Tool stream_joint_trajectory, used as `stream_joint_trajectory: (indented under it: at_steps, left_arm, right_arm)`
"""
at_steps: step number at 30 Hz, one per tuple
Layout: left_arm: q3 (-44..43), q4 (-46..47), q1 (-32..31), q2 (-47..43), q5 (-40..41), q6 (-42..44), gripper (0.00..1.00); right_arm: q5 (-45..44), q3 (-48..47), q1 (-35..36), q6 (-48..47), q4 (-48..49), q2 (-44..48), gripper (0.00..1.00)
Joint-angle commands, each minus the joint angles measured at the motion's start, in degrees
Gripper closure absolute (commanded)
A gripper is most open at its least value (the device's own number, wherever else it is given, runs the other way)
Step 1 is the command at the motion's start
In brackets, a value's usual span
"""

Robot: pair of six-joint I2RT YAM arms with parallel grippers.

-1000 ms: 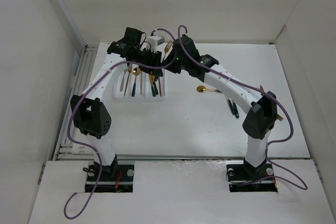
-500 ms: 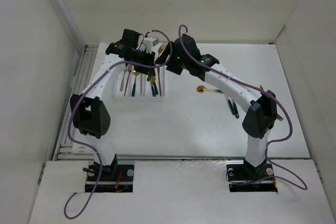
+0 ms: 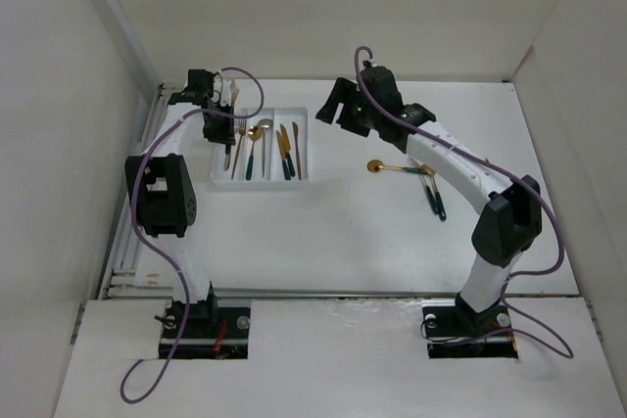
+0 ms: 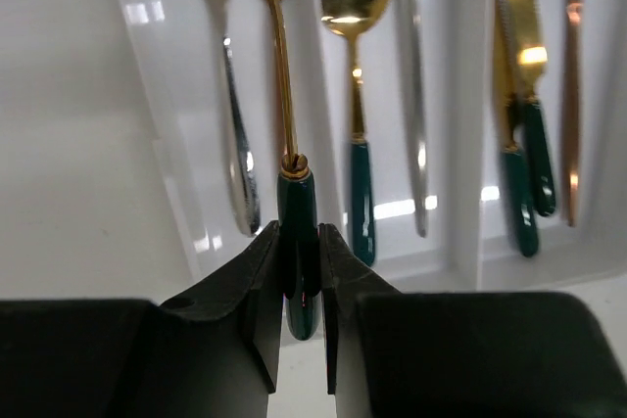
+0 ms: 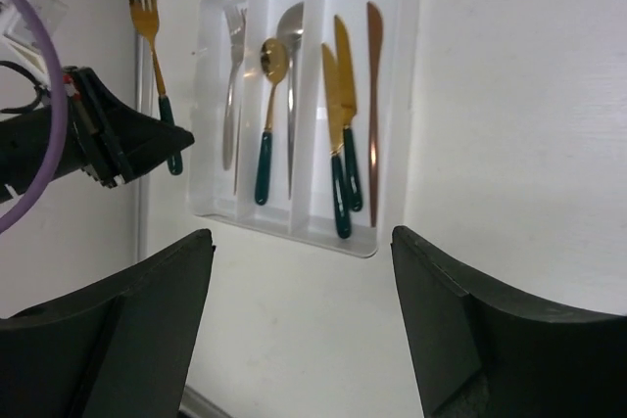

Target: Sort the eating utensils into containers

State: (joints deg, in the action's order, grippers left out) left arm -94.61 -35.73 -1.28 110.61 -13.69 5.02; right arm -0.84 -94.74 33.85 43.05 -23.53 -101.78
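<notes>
The left gripper (image 4: 297,237) is clamped on the dark green handle of a gold fork (image 4: 285,85), held over the left side of the white tray (image 3: 261,184). Spoons (image 4: 354,7) lie in its middle slot and knives (image 4: 529,95) in its right. The right gripper (image 5: 299,242) hovers right of the tray's far end, fingers wide apart and empty. Loose cutlery (image 3: 434,199) lies on the table further right.

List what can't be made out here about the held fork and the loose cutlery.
- Left wrist view: the gold fork in the left gripper loses its tines at the top edge.
- Top view: the loose utensils lie partly under the right arm, so their count is unclear.
- Top view: the left gripper's hold is too small to see.
</notes>
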Motion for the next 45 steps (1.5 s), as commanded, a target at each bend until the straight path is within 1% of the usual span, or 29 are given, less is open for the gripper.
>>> stream_joint_trajectory:
  at_steps: [1,6,10,12,13,14,15,16,17,19,21,22,24,25,26,27,29,30,31,33,35,37,38,39,41,43,45]
  left_arm:
    - [-0.57,2.59,1.37,2.67,1.39,-0.62,1.00]
    - [-0.58,2.06,2.07,6.89,1.39,0.78,1.00]
    - [-0.58,2.06,2.07,8.31,1.92,0.78,1.00]
    - [-0.58,2.06,2.07,8.31,1.92,0.78,0.93]
    - [-0.58,2.06,2.07,8.31,2.53,0.78,0.82]
    - [-0.58,2.06,2.07,8.31,2.53,0.78,0.73]
    - [-0.58,1.54,2.07,8.31,2.53,0.78,0.67]
    - [-0.58,1.54,2.07,7.79,2.53,0.78,0.63]
    - [-0.58,1.54,2.07,7.78,2.53,0.78,0.55]
    - [-0.58,0.83,2.07,7.25,3.06,0.78,0.48]
    - [-1.89,-0.74,2.07,7.25,3.76,-0.35,0.45]
    - [-2.51,-0.75,2.07,7.25,4.28,-0.36,0.45]
    - [-4.43,-2.24,2.07,7.25,4.29,-0.88,0.44]
    - [-5.05,-2.94,2.07,6.56,4.81,-0.89,0.44]
    - [-5.76,-2.95,2.07,6.55,4.82,-0.89,0.44]
    - [-6.37,-3.56,2.07,5.77,4.82,-0.89,0.43]
    - [-8.57,-4.17,2.07,4.27,4.29,-1.50,0.36]
    - [-9.36,-4.18,2.07,3.48,3.77,-1.50,0.30]
    - [-10.93,-4.18,2.07,3.48,3.76,-1.50,0.29]
    - [-12.44,-5.67,1.54,2.86,3.76,-1.50,0.27]
    - [-13.67,-6.28,1.02,1.81,3.76,-1.50,0.27]
    - [-14.20,-6.29,0.49,0.41,3.24,-1.50,0.27]
    - [-14.20,-6.29,0.49,-0.12,3.23,-1.50,0.25]
    - [-14.20,-6.29,0.49,-0.65,3.23,-1.50,0.25]
    - [-14.20,-6.29,0.49,-1.61,3.23,-1.50,0.25]
    - [-14.20,-6.29,-0.04,-2.33,3.23,-1.50,0.25]
    - [-14.20,-6.29,-0.04,-3.55,3.76,-1.50,0.25]
  right_arm:
    - [-1.36,0.17,-1.41,-4.46,0.94,2.11,0.21]
    - [-0.83,0.86,-3.35,-4.46,0.94,2.11,0.21]
    - [-0.83,2.18,-4.66,-4.99,0.41,2.11,0.21]
    - [-0.83,2.80,-4.67,-5.51,-0.28,2.64,0.21]
    - [-0.83,2.81,-5.19,-6.13,-0.81,3.25,0.21]
    - [-1.35,2.81,-5.19,-6.13,-0.82,3.25,0.20]
    - [-1.36,3.33,-5.19,-7.61,-2.21,3.77,0.17]
    - [-1.36,3.33,-5.98,-8.32,-2.83,4.39,0.16]
    - [-1.36,3.94,-6.77,-9.20,-3.53,4.39,0.14]
    - [-1.36,3.95,-7.73,-11.83,-6.86,4.92,0.12]
    - [-1.36,4.56,-9.76,-13.86,-9.50,4.92,0.12]
    - [-0.83,5.35,-10.63,-15.69,-12.22,5.44,0.12]
    - [-0.31,8.23,-13.52,-18.07,-14.34,5.45,0.14]
    - [0.22,9.21,-15.72,-21.22,-16.61,5.45,0.17]
    - [0.23,10.18,-15.74,-22.82,-17.85,5.45,0.18]
    - [-1.17,10.97,-17.48,-24.14,-19.17,4.75,0.19]
    - [-5.64,12.38,-18.03,-25.73,-22.24,3.00,0.21]
    - [-8.01,12.39,-18.72,-25.73,-23.04,2.47,0.21]
    - [-10.56,12.39,-19.34,-25.73,-23.75,2.46,0.21]
    - [-10.58,13.09,-20.21,-25.12,-24.28,2.46,0.21]
    - [-11.11,15.71,-21.54,-24.59,-24.28,2.98,0.26]
    - [-11.72,17.56,-22.85,-23.01,-23.23,3.51,0.37]
    - [-11.73,19.14,-24.86,-23.01,-23.23,3.52,0.41]
    - [-11.73,19.94,-25.84,-23.01,-22.36,3.52,0.50]
    - [-10.50,20.47,-28.12,-23.01,-20.77,2.64,0.58]
    - [-9.97,20.47,-28.65,-22.40,-20.16,0.02,0.66]
    - [-9.10,20.47,-28.66,-22.39,-20.15,-1.22,0.66]
